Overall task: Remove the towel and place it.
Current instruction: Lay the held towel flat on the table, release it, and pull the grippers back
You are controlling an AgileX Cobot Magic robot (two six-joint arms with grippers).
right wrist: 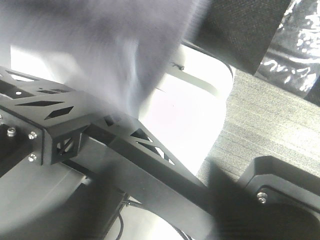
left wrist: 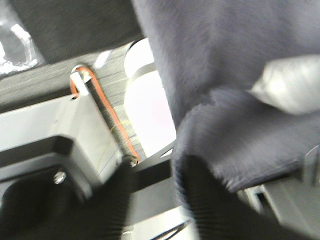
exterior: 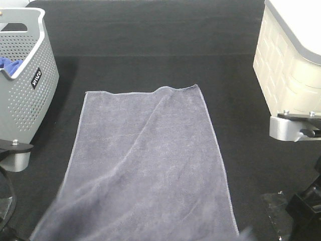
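the high view shows the towel (exterior: 150, 165) flat on the table (exterior: 150, 50); the wrist views show only blurred folds, perhaps draped. the left gripper and right gripper are both about half open.

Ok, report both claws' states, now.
Left claw: about half open; whether it is moving cannot be told.
Right claw: about half open; whether it is moving cannot be told; its wrist view is smeared, with the towel across it.
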